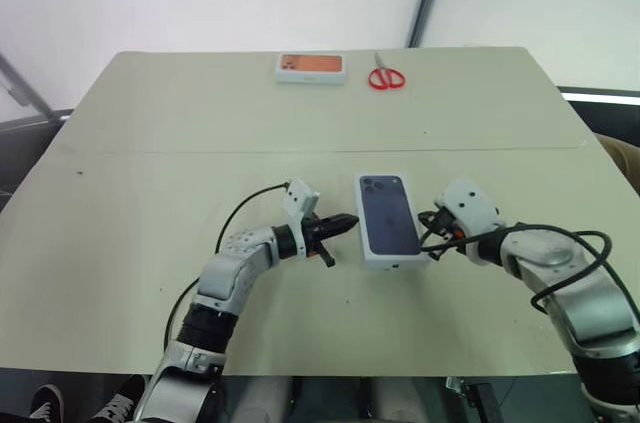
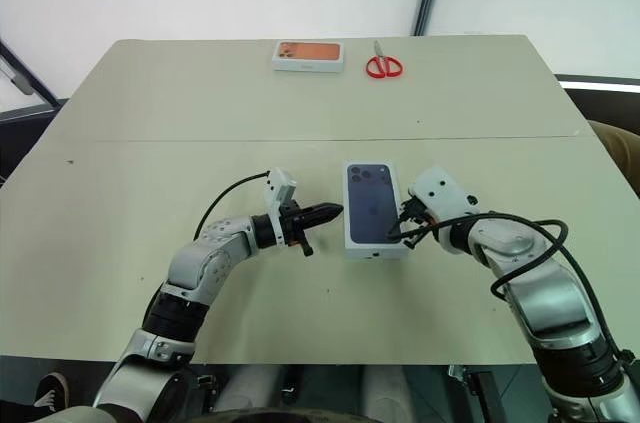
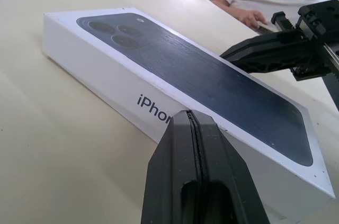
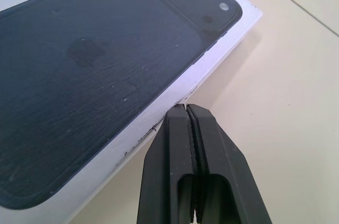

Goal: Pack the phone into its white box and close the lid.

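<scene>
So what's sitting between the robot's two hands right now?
The lid, phone picture up, lies on the table between the shut left hand and the shut right hand, as both eye views show.

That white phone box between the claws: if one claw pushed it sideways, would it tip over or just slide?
The box lies flat and low on the table, so it would probably slide, not tip. Its lid looks glossy, perhaps slippery. Its cardboard looks stiff.

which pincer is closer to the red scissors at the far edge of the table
Right. The right pincer sits beside the lid, more nearly below the red scissors; the left pincer is across the lid, farther off.
</scene>
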Robot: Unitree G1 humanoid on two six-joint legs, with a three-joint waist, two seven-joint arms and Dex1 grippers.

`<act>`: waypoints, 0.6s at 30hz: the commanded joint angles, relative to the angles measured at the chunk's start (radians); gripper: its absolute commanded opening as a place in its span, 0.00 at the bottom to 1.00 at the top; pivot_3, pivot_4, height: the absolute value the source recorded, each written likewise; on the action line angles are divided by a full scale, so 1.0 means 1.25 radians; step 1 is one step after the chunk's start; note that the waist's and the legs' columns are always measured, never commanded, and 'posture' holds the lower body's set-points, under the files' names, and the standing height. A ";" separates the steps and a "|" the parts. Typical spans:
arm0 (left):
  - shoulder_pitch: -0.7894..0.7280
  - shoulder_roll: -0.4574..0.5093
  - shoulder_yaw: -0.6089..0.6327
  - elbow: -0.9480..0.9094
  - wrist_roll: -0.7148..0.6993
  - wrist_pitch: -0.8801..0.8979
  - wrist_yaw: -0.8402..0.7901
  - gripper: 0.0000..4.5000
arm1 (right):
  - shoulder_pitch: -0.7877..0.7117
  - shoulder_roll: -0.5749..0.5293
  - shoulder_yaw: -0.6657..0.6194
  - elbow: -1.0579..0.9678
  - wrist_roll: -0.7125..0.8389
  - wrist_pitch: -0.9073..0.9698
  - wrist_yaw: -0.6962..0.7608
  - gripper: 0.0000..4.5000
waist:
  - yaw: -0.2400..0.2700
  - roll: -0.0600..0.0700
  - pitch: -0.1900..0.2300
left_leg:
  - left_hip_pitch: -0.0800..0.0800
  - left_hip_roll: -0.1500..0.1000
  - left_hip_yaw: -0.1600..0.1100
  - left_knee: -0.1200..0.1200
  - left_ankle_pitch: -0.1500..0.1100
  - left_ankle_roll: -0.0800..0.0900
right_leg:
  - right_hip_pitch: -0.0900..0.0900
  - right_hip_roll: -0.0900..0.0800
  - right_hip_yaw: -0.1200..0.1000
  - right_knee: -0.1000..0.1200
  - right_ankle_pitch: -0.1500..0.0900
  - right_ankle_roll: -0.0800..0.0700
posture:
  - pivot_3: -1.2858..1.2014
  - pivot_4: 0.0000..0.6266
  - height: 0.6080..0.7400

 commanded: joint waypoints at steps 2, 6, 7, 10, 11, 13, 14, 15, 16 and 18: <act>-0.001 -0.003 -0.009 -0.024 -0.013 -0.007 -0.011 0.00 | 0.011 -0.003 0.015 -0.031 0.005 -0.017 0.009 0.01 | 0.000 0.000 0.000 | 0.000 0.000 0.000 0.000 0.000 0.000 | 0.000 0.000 0.000 0.000 0.000 0.000 | 0.52 0.24 1.00; 0.003 -0.004 -0.012 -0.020 -0.009 -0.012 -0.011 0.00 | 0.019 -0.010 0.025 -0.031 -0.005 -0.026 0.009 0.01 | 0.000 0.000 0.000 | 0.000 0.000 0.000 0.000 0.000 0.000 | 0.000 0.000 0.000 0.000 0.000 0.000 | 0.52 0.24 1.00; 0.005 -0.003 -0.013 -0.018 -0.007 -0.014 -0.012 0.00 | 0.020 -0.008 0.030 -0.031 -0.006 -0.027 0.007 0.01 | 0.000 0.000 0.000 | 0.000 0.000 0.000 0.000 0.000 0.000 | 0.000 0.000 0.000 0.000 0.000 0.000 | 0.52 0.24 1.00; 0.011 0.005 -0.009 -0.018 -0.005 -0.015 -0.011 0.00 | 0.021 -0.011 0.042 -0.032 -0.021 -0.037 0.003 0.01 | -0.001 0.000 0.000 | 0.000 0.000 0.000 0.000 0.000 0.000 | 0.000 0.000 0.000 0.000 0.000 0.000 | 0.52 0.24 1.00; 0.006 0.014 0.004 -0.021 -0.010 -0.012 -0.010 0.00 | 0.019 -0.017 0.026 -0.025 -0.019 -0.038 0.006 0.01 | -0.001 0.000 0.000 | 0.000 0.000 0.000 0.000 0.000 0.000 | 0.000 0.000 0.000 0.000 0.000 0.000 | 0.52 0.24 1.00; -0.012 0.027 0.033 -0.024 -0.030 0.002 -0.009 0.00 | 0.010 -0.027 -0.012 -0.004 -0.014 -0.043 0.010 0.01 | -0.001 0.000 0.000 | 0.000 0.000 0.000 0.000 0.000 0.000 | 0.000 0.000 0.000 0.000 0.000 0.000 | 0.52 0.24 1.00; -0.021 0.032 0.046 -0.023 -0.039 0.006 -0.008 0.00 | 0.002 -0.028 -0.031 0.007 -0.008 -0.044 0.010 0.01 | -0.001 0.000 0.000 | 0.000 0.000 0.000 0.000 0.000 0.000 | 0.000 0.000 0.000 0.000 0.000 0.000 | 0.52 0.24 1.00; -0.035 0.031 0.060 -0.018 -0.050 0.012 -0.005 0.00 | -0.009 -0.029 -0.045 0.021 -0.007 -0.051 0.008 0.01 | 0.000 0.000 0.000 | 0.000 0.000 0.000 0.000 0.000 0.000 | 0.000 0.000 0.000 0.000 0.000 0.000 | 0.52 0.24 1.00; -0.047 0.029 0.070 -0.010 -0.060 0.015 -0.002 0.00 | -0.019 -0.028 -0.055 0.033 -0.008 -0.060 0.003 0.01 | 0.000 0.000 0.000 | 0.000 0.000 0.000 0.000 0.000 0.000 | 0.000 0.000 0.000 0.000 0.000 0.000 | 0.52 0.24 1.00; -0.070 0.019 0.086 0.004 -0.074 0.020 0.005 0.00 | -0.033 -0.026 -0.062 0.048 -0.011 -0.071 -0.001 0.01 | 0.001 0.000 0.000 | 0.000 0.000 0.000 0.000 0.000 0.000 | 0.000 0.000 0.000 0.000 0.000 0.000 | 0.52 0.24 1.00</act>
